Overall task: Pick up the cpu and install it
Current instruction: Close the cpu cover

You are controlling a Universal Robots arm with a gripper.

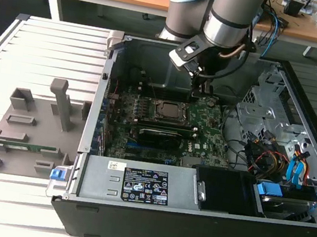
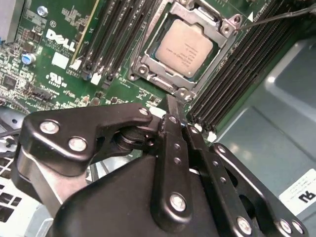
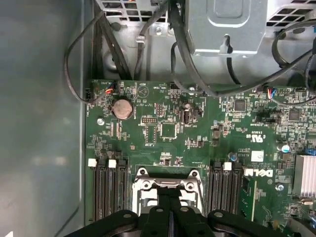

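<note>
My gripper (image 2: 170,106) is pinched closed on nothing, just beside the socket (image 2: 148,64). The cpu (image 2: 185,48) lies flat inside it, its dull silver lid framed in bright metal. Black memory slots (image 2: 247,64) flank it on the green board (image 2: 123,91), and a thin cable (image 2: 276,16) crosses nearby.

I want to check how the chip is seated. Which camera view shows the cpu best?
The second wrist view: the cpu lies flat inside the socket frame, its whole metal top unobstructed. The exterior view shows it as a small, distant square. In the first wrist view the gripper covers the socket frame's middle.
</note>
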